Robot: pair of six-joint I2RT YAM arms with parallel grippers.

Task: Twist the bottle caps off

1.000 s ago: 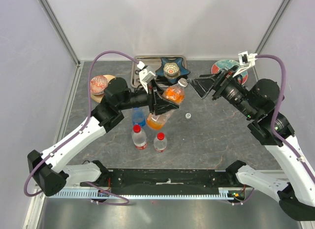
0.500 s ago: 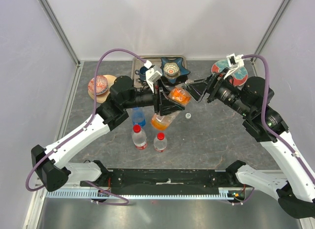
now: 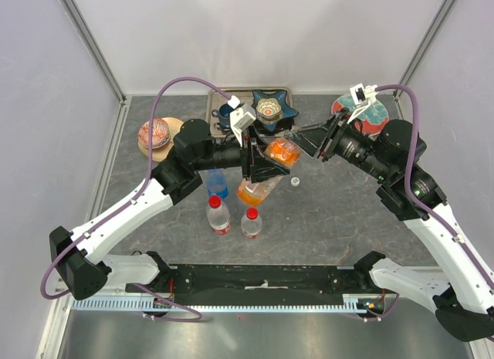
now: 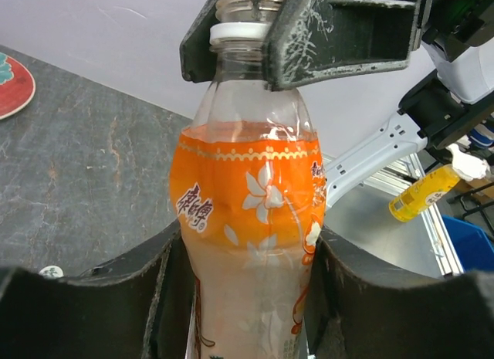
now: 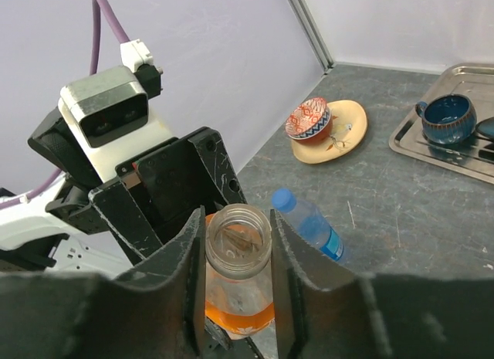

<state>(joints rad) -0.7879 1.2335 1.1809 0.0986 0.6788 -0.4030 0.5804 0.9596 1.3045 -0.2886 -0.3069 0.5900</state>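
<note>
1 orange bottle: left tool clamps body; right tool clamps uncapped neck.

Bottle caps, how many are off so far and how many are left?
Done: the orange bottle has an open mouth, and a white cap lies on the table nearby. In hand: the left gripper holds that bottle tilted, with the right gripper clamped on its neck. Left: the blue cap and two red caps are on their bottles.
</note>
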